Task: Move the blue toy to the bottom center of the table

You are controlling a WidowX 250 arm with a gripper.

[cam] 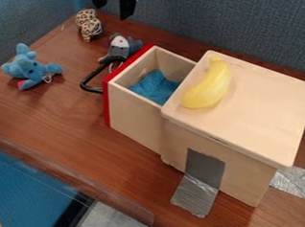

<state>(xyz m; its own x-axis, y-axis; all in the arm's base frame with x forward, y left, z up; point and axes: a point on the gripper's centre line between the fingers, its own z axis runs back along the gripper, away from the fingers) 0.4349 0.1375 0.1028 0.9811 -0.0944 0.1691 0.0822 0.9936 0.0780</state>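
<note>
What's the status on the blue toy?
Gripper open, at top edge. Blue plush toy at left, ungripped. Open drawer to its right, possible obstacle.

Blue-gray fabric wall (22, 21) at 10 o'clock, another fabric wall (233, 15) at 1 o'clock, brown wood-grain tabletop (71, 110), clear edging (125, 210) toward 7 o'clock, blue surface (24, 189) at 8 o'clock, silver tape (297, 182) at 4 o'clock

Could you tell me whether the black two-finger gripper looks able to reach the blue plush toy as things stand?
Probably yes: the gripper hangs open, and the plush toy lies uncovered on the brown wood-grain table, outside the pale wooden drawer.
</note>
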